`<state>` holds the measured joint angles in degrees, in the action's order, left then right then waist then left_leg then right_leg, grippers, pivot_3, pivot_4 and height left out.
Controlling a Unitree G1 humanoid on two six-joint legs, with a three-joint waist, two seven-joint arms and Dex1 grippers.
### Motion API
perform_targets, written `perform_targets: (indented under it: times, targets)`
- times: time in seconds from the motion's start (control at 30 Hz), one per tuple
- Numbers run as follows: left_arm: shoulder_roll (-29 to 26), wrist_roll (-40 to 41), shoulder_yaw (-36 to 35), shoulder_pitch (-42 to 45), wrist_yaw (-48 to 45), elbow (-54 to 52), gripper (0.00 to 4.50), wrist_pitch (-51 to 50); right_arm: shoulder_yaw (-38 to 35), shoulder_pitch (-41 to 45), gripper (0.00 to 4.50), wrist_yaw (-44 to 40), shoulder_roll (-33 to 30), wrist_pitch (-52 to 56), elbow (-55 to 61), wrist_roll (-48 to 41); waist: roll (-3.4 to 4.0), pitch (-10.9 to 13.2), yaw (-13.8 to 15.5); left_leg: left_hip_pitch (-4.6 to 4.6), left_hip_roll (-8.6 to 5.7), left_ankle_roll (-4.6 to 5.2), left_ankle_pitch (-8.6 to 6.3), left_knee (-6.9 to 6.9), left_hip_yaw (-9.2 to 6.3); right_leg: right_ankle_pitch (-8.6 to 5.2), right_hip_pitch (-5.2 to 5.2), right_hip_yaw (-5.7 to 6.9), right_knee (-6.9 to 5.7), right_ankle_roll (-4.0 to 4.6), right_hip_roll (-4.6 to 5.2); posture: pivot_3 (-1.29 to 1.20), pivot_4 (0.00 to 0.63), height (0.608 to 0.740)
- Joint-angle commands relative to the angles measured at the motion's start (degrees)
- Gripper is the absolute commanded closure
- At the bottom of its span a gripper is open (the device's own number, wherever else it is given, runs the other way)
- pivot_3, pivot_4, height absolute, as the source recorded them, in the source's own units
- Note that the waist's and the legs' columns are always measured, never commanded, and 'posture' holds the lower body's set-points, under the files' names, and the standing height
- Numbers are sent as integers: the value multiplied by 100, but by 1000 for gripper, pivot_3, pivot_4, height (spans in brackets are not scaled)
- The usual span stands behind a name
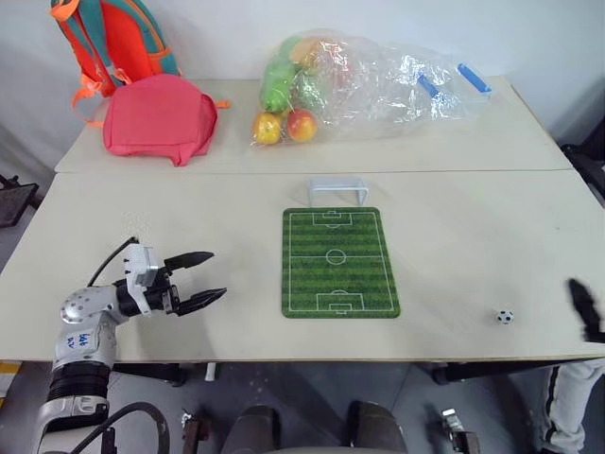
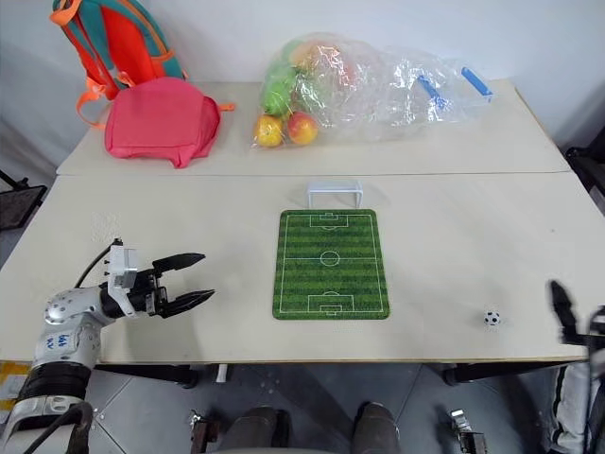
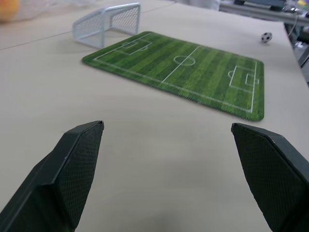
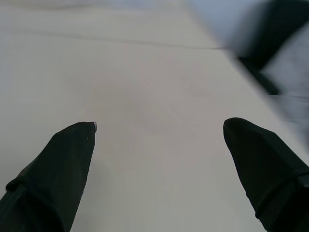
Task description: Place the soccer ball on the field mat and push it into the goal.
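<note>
Nothing of the task looks done yet: the soccer ball (image 1: 505, 317) sits on the bare tabletop (image 1: 473, 236) near the front edge, well to the right of the field mat (image 1: 338, 262) and not touching it. The mat lies flat in the middle of the near table, its long side running away from the robot, and the goal (image 1: 337, 190) stands just beyond the mat's far short edge, its mouth facing back down the pitch. The right gripper (image 4: 159, 130) hovers at the table's right front corner, near the ball and a little to its right; its two black fingers stand wide apart with only bare table between them, so it holds nothing. The left gripper (image 1: 203, 279) hangs over the left part of the near table, well apart from the mat, pointing toward it, also spread wide and empty. On the far table lie a pink bag (image 1: 159, 118), an orange and teal backpack (image 1: 113, 38) behind it, and a clear plastic bag of fruit (image 1: 359, 80) with two yellow-red fruits (image 1: 284, 126) at its near left end; none of these belongs to the job. By my judgement every step remains: picking up the ball, most likely with the right hand since it is closest, setting it on the green mat, then nudging it up the pitch into the net
</note>
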<state>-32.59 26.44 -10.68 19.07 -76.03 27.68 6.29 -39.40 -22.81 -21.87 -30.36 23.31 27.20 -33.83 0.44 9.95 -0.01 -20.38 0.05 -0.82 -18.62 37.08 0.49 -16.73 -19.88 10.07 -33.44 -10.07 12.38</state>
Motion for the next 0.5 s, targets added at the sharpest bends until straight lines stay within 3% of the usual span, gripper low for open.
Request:
perform_targets:
  times: [0.03,0.5]
  targets:
    - [26,-52,101,47,-107,-144,0,83,128,37,64,-23,1,163,58,-24,-7,4,6,0,-1,3,-2,3,3,0,0,-2,0,0,1,0,150,740]
    - [207,-98,326,153,-229,-181,0,150,737,-103,64,-419,19,544,-417,113,-11,7,13,0,0,3,-3,1,7,0,-5,-4,-1,-1,-1,0,150,740]
